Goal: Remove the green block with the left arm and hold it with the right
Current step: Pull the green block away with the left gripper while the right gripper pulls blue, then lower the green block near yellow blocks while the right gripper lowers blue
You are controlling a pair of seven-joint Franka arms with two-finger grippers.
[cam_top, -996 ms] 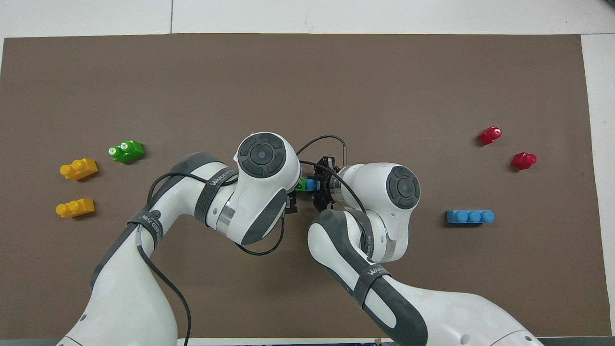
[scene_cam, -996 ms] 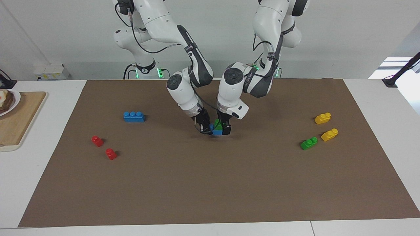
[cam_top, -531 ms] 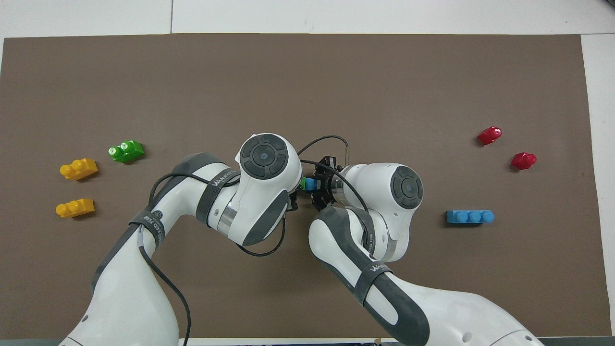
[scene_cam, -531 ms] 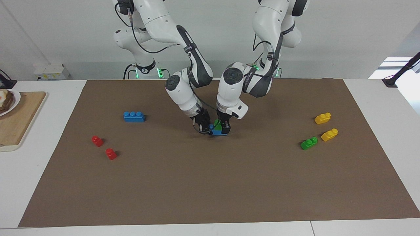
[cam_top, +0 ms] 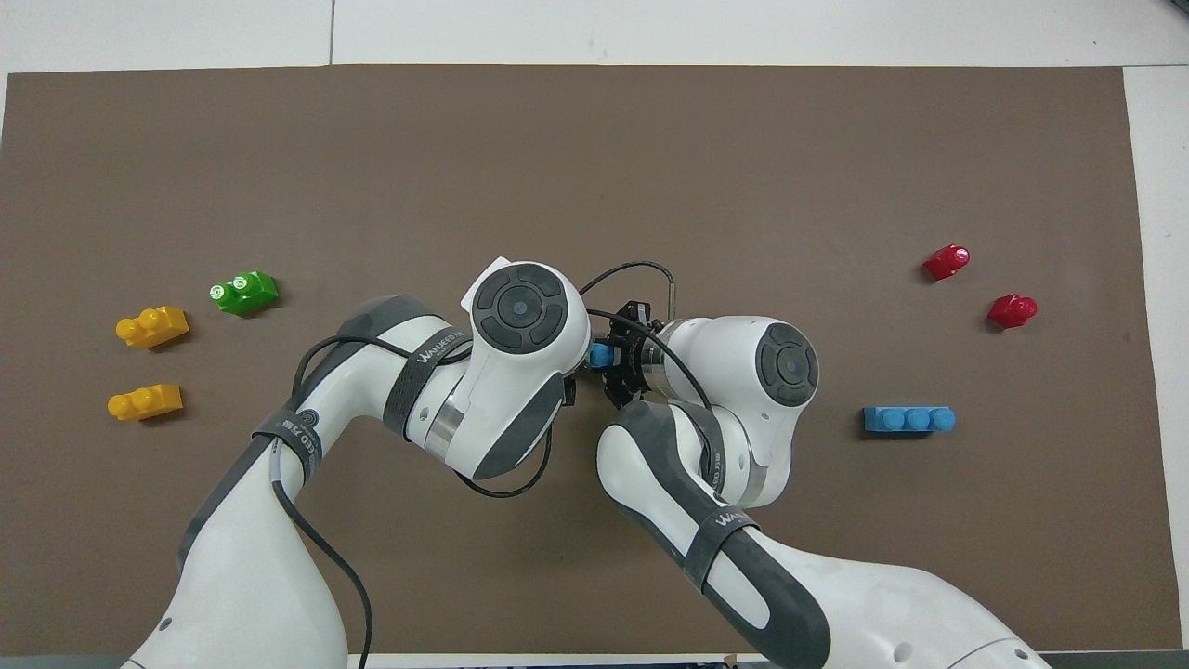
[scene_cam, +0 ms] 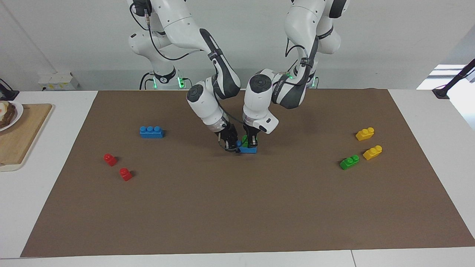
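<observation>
Gripping the green block (scene_cam: 245,140) mid-mat, the left gripper (scene_cam: 251,141) has not yet freed it from the blue brick (scene_cam: 248,149), which the right gripper (scene_cam: 231,144) clamps against the mat (scene_cam: 237,207); pulling remains.

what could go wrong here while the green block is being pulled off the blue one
The green block sits on a blue block mid-mat, with the left pincer and right pincer crowded at the same small stack. Risks:
1. If the right pincer's hold on the blue block is weak, both bricks may lift together.
2. The pincers are very close and could bump each other.
3. The green block may pop free and drop onto the mat.
</observation>
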